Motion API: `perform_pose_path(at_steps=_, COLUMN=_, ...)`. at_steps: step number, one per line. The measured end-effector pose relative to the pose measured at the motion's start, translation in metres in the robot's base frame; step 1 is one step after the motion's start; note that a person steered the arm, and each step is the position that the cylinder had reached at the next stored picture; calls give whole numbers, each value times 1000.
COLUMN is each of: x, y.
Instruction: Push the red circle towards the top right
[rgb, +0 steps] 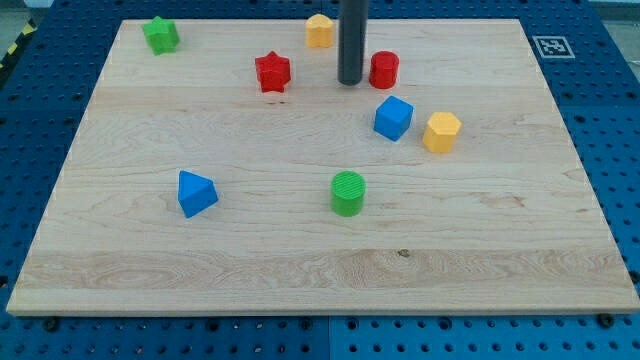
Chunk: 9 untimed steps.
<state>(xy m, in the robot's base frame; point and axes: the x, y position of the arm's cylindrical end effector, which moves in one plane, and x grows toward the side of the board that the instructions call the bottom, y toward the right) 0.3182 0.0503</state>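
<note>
Wooden board (300, 250), my tip (350, 82) beside red circle (384, 70)

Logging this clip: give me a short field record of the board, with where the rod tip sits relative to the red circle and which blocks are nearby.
target: red circle, near the view's top, right of centre
tip: my tip just left of the red circle, close beside it; contact cannot be told
left of tip: red star
above tip: yellow block
below target: blue cube, with a second yellow block to its right
elsewhere: green star top left; blue block lower left; green cylinder centre bottom
surface: wooden board
</note>
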Motion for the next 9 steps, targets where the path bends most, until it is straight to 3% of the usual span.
perform_pose_path(at_steps=2, x=0, y=70)
perform_pose_path(at_steps=3, x=-2, y=79)
perform_pose_path(at_steps=7, x=-49, y=156)
perform_pose_path(at_steps=8, x=-57, y=164)
perform_pose_path(at_steps=9, x=-38, y=118)
